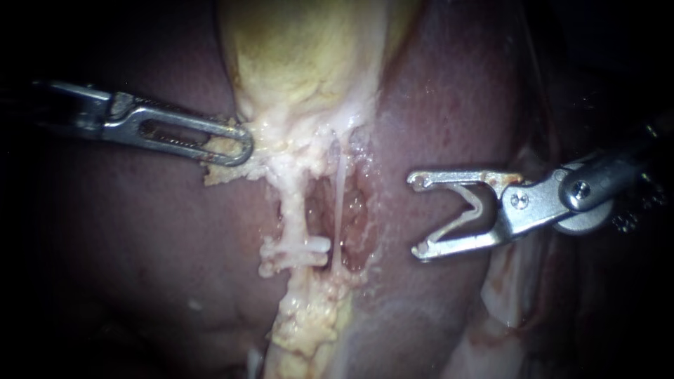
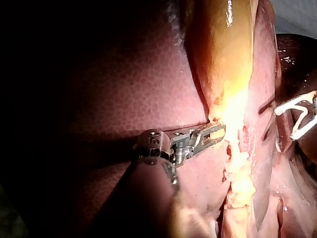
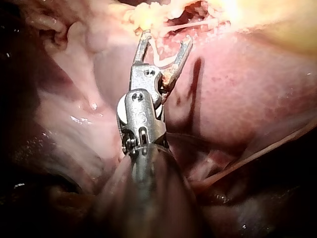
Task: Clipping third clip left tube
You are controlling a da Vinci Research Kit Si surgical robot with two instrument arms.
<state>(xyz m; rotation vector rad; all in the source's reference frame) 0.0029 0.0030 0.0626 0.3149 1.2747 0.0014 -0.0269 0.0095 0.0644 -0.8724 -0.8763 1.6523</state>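
Right instrument grips a pale V-shaped clip; left instrument jaws clamp gallbladder fringe.

**Tubes Between Two Instruments**

From the gallbladder, lying on the liver, the left tube and right tube run down side by side. Two placed clips cross the left one. The left instrument grips the gallbladder's lower edge. The right instrument, a loaded clip held between its jaws, stands apart, right of both tubes.

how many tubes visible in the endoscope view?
2. The thicker left tube runs down from the gallbladder, with two white clips across it; the thin right tube runs beside it. Others may lie hidden in tissue.
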